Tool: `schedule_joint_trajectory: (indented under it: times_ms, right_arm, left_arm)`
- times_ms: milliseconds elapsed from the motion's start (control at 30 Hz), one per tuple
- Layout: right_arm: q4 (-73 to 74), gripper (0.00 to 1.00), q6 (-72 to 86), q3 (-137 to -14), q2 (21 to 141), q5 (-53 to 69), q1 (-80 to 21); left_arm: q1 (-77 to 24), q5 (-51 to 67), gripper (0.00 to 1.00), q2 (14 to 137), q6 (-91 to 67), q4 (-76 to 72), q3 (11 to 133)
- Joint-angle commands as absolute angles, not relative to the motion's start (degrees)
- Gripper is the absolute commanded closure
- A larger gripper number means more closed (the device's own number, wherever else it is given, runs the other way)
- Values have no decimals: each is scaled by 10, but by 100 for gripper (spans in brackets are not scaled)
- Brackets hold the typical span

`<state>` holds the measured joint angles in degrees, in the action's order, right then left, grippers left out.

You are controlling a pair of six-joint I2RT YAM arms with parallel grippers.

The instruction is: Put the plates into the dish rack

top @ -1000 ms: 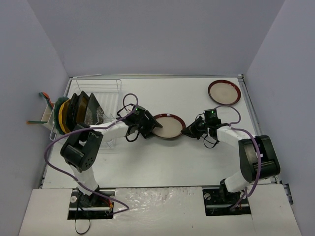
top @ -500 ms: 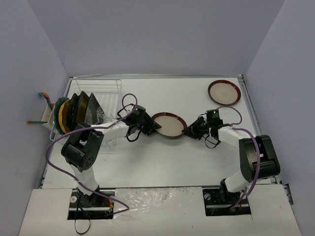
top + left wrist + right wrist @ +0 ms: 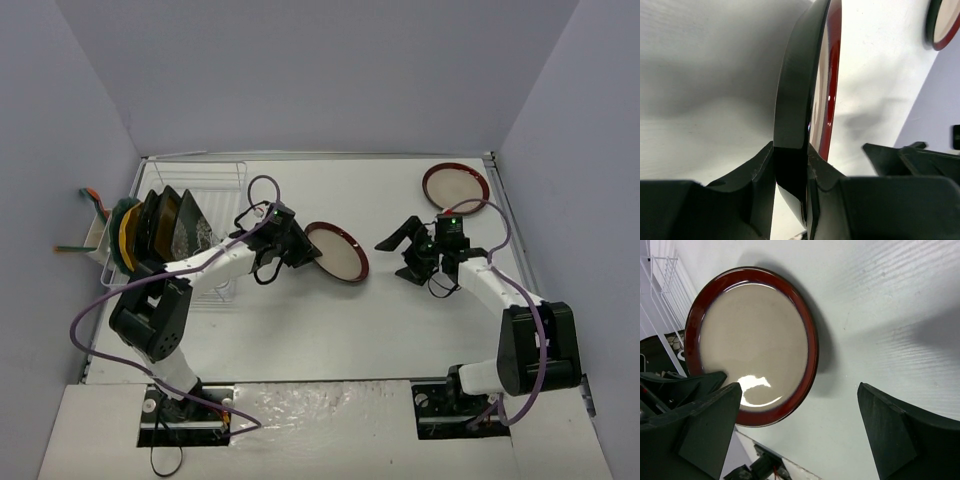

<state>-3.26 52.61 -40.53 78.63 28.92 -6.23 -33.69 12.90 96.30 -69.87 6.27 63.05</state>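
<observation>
We've got the left gripper (image 3: 302,250) clamped on the rim of the round cream plate with a red rim (image 3: 338,252), tilted mid-table near the white wire dish rack (image 3: 222,176). The right gripper (image 3: 402,256) is wide open and holds nothing. Next: carry the plate left into a free slot. The rack's right side looks open; the stood plates (image 3: 165,225) crowd its left.

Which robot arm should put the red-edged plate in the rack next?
Left. The left gripper is shut on the red-rimmed plate at its edge, and the dish rack stands on that arm's side. The right gripper is open and apart from the plate.
</observation>
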Motion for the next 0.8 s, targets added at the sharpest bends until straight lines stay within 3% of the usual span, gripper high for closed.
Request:
schedule_joint_trajectory:
  times_ms: [0, 167, 400, 600, 767]
  right_arm:
    - [36, 1, 440, -477, 737, 250, -49]
    - [61, 1, 399, -519, 722, 243, -41]
    - [70, 0, 363, -543, 718, 246, -39]
    - [72, 0, 342, -552, 726, 253, -36]
    - [72, 0, 341, -558, 737, 254, -33]
  left_arm:
    - [-336, 126, 100, 881, -593, 80, 723]
    - [-336, 118, 100, 842, -467, 155, 780]
    - [-308, 16, 100, 782, -239, 353, 900]
    - [-238, -90, 100, 782, -83, 506, 1050]
    - [-169, -108, 100, 794, -19, 557, 1098]
